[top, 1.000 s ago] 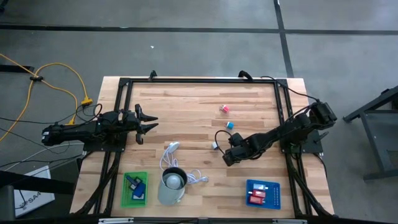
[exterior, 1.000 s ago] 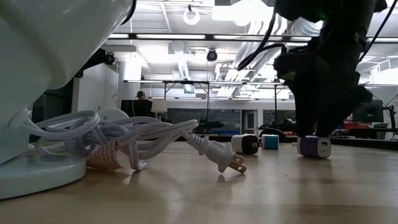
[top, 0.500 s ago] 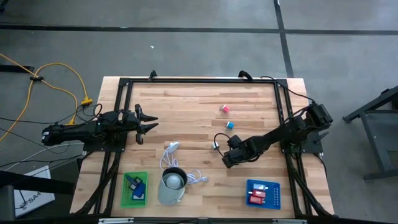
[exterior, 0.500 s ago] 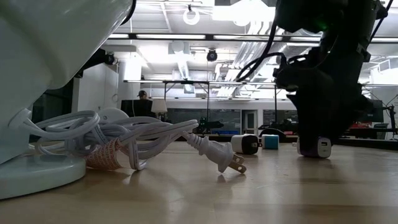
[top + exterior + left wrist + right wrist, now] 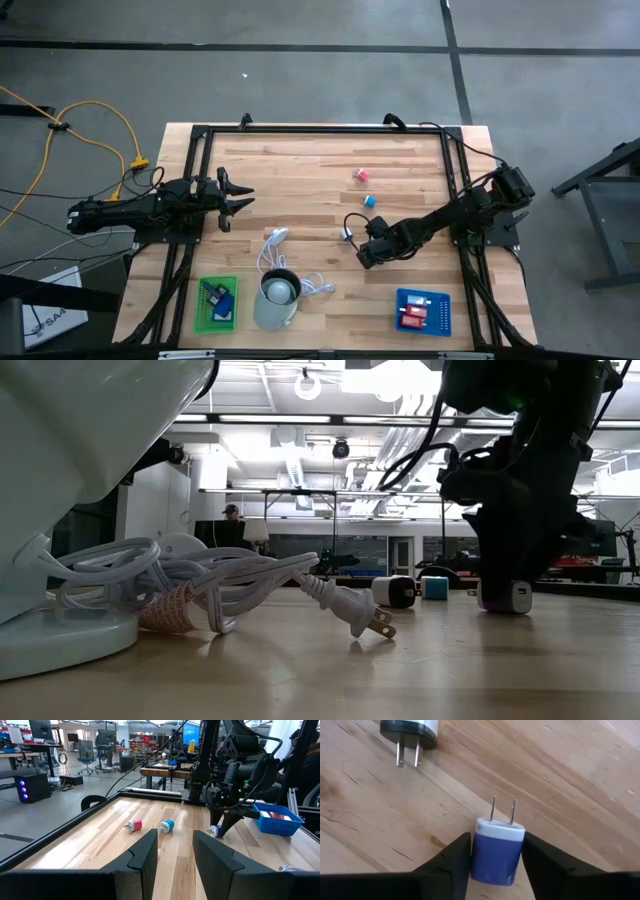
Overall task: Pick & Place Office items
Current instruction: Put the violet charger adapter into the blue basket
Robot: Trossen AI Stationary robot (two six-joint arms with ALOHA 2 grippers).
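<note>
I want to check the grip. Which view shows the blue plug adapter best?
The right wrist view: the blue plug adapter fills it, prongs up, squeezed between the right tool. The low view shows its end under the arm; the left wrist view, a far speck; the high view hides it.

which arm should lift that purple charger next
Right. The right gripper already has its fingers against both sides of the purple charger on the table. The left gripper hangs open near the table's left edge, far away.

A white coiled cable (image 5: pixel 283 262) lies beside a pale desk lamp on the wooden table (image 5: pixel 300 180), near 2 trays.
</note>
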